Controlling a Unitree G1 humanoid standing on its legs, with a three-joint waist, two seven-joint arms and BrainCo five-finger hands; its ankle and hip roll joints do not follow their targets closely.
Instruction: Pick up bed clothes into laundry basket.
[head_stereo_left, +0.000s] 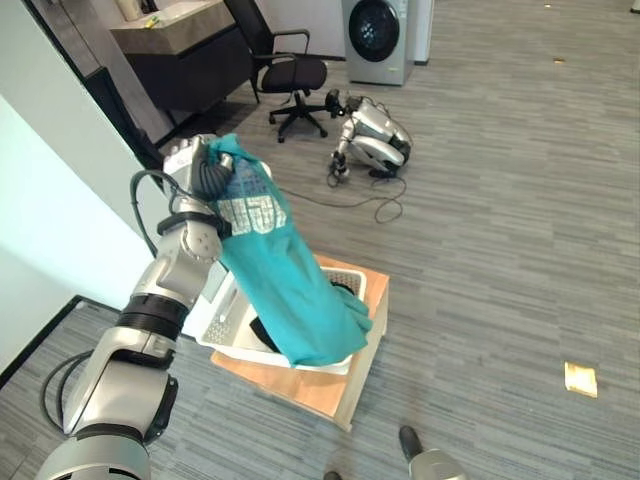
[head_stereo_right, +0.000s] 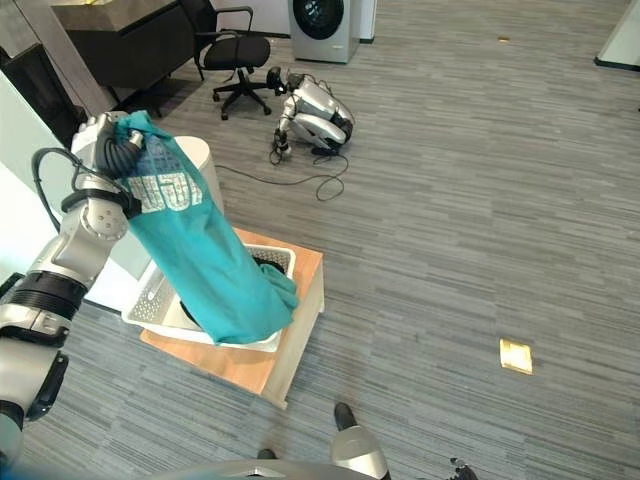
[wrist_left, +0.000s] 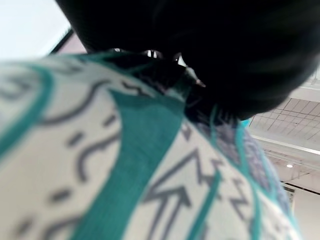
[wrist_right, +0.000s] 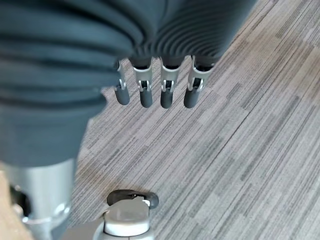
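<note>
Holding the teal shirt (head_stereo_left: 268, 262) high in my clenched left hand (head_stereo_left: 207, 170) so its hem drops into the basket (head_stereo_left: 224, 328); right hand (wrist_right: 155, 87) hangs slack, empty.

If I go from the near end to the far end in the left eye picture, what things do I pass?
Laundry basket → teal shirt held up by the left hand → robot lying on the floor → black office chair → washing machine.

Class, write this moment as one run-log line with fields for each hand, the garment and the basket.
left hand: raised, gripping teal shirt | shirt: lower end in white laundry basket | basket: on wooden stand | right hand: open, over floor
</note>
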